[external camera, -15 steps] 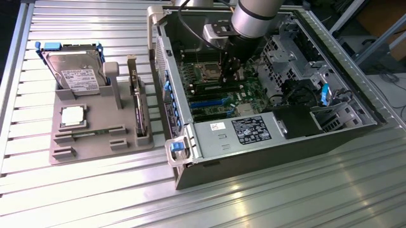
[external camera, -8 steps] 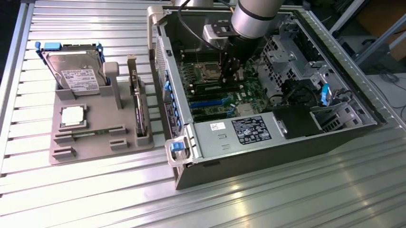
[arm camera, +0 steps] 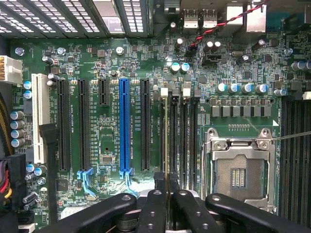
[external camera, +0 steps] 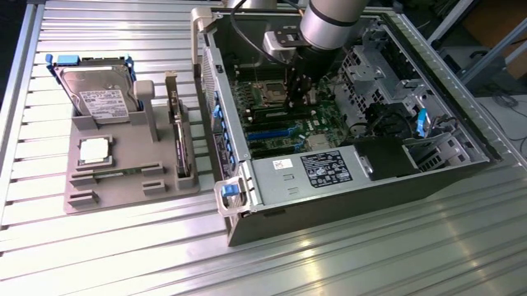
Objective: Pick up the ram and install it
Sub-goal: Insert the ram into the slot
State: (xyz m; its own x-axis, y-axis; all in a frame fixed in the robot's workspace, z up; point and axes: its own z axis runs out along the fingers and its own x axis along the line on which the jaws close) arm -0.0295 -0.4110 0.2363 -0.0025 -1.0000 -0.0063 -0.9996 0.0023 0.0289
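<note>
Ribbed, shiny metal table (external camera: 123, 24); matt grey plastic tray (external camera: 123, 185); glossy green motherboard (arm camera: 97, 58); bare steel computer case (external camera: 329, 203).

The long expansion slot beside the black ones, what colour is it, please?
Blue; the long expansion slot shows best in the wrist view.

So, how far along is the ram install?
Pickup looks done: the jaws are shut on the ram, seen edge-on. In hand: the gripper holds it inside the PC case, over the memory slots beside the CPU socket. Left: I cannot tell whether it is seated; the jaws have not let go.
</note>
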